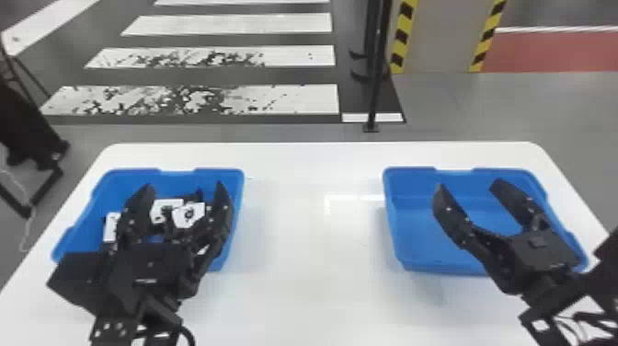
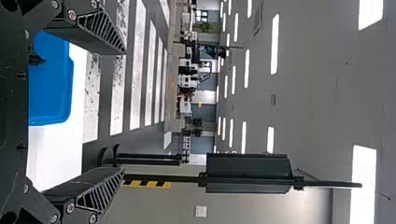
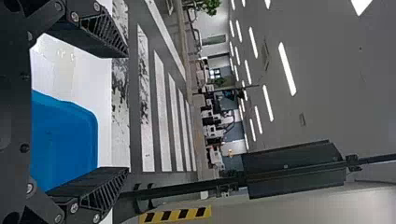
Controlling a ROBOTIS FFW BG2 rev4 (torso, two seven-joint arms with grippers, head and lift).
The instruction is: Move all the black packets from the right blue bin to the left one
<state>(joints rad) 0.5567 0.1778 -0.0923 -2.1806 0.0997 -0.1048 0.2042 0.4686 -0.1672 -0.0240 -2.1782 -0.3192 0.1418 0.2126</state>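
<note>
Workpiece location: the flat black packets with white labels [image 1: 188,215] lie in the left blue plastic bin [image 1: 202,173], loosely grouped. Three labels are plainly visible to me: two overlap near the middle of the bin, the third lies closer to its left wall. The total count cannot be read from here, as the arm covers part of the load.

Bin placement: the left bin sits near the left edge of the white counter [image 1: 312,285]. The right blue plastic bin [image 1: 441,265] sits near the right edge. A broad stretch of counter separates them; both stand a little in from the far edge.

Left gripper [image 1: 184,187]: positioned above the left bin. Its two flat black fingers are spread wide and clamp nothing.

Right gripper [image 1: 469,185]: positioned above the right bin. Its fingers are likewise spread wide, with nothing held between them.

Surroundings: beyond the far edge, white stripes [image 1: 257,99] cross the grey floor, beside a black upright pole [image 1: 378,69].
</note>
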